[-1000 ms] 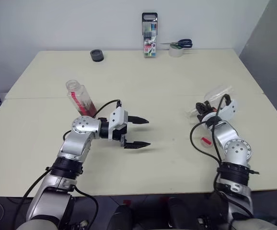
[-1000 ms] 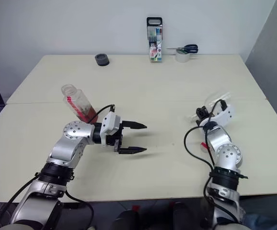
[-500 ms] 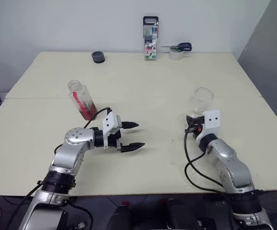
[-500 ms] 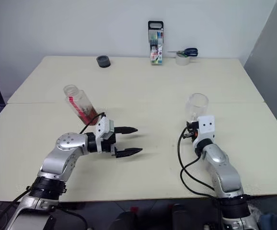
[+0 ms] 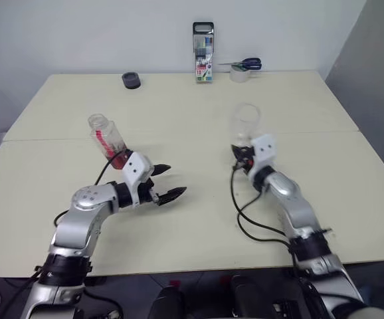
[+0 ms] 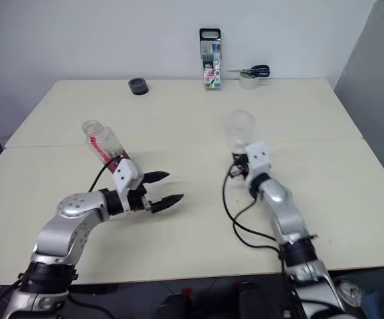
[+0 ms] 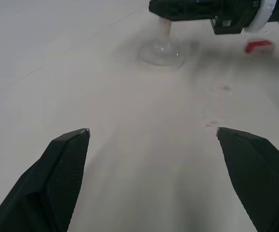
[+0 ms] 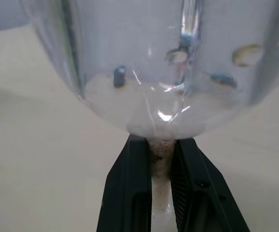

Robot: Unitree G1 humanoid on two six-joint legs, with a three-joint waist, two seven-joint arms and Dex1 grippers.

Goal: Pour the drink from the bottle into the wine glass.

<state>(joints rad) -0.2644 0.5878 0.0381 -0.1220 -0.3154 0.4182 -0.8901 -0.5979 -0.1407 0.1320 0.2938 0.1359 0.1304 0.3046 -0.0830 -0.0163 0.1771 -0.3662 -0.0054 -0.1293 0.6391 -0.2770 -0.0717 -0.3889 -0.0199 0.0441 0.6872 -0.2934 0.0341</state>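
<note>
The bottle [image 5: 107,139], clear with a red label strip and reddish drink [image 5: 117,158] low inside, stands on the left half of the table with no cap on its neck. My left gripper [image 5: 171,181] hovers open and empty just in front and to the right of it, fingertips pointing right. The wine glass [image 5: 246,123] is upright near the table's middle, and my right gripper [image 5: 242,154] is shut on its stem [image 8: 161,154] just below the bowl [image 8: 163,63]. In the left wrist view the glass's foot [image 7: 161,50] sits at the table surface under those fingers.
At the far edge stand a pen case [image 5: 203,53], a tape roll with scissors on top [image 5: 241,69] and a small black round object [image 5: 131,80]. A small red cap-like piece [image 7: 258,47] lies on the table to the right of the glass's foot and nearer the front.
My right gripper swung the wine glass left toward the table's middle and rolled it from tilted to upright. My left gripper drew back to the left, still open. The bottle stayed put.
</note>
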